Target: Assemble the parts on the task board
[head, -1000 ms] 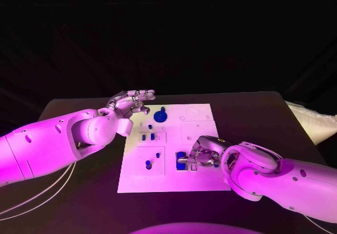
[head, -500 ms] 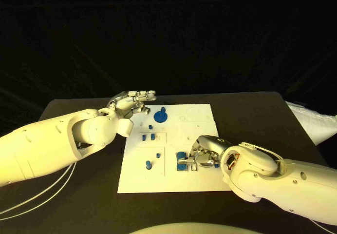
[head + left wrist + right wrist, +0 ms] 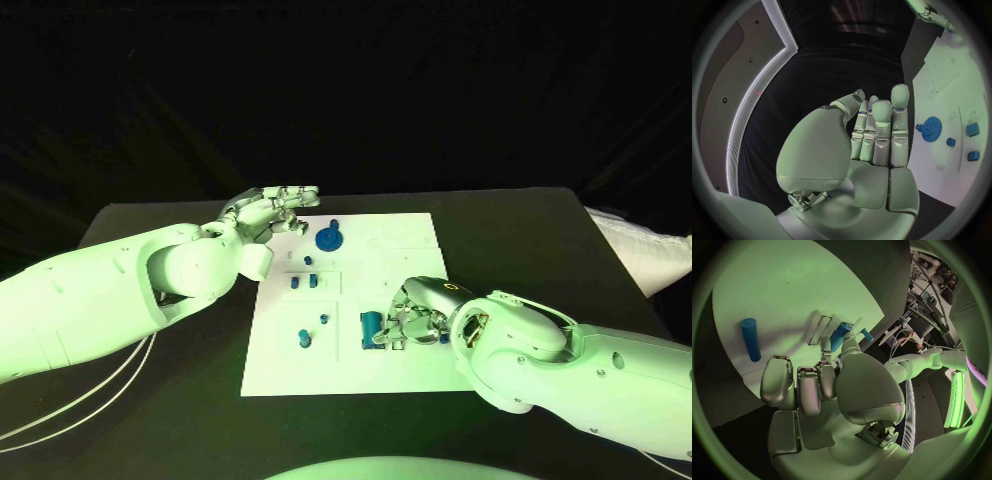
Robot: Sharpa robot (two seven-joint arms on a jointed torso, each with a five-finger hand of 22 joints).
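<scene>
One white task board, two hands, perhaps eight blue parts.

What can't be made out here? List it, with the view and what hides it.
- Head view: the right hand covers some of the board beside the blue part; what lies there cannot be judged.
- Right wrist view: that hand's fingers hide the task board beneath them.
- Head view: the small parts' shapes are too small to tell.

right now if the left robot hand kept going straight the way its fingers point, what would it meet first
Probably nothing on the board: the left robot hand points along the white task board's far edge, with the blue gear-shaped part off to one side. Depth is unclear.
</scene>
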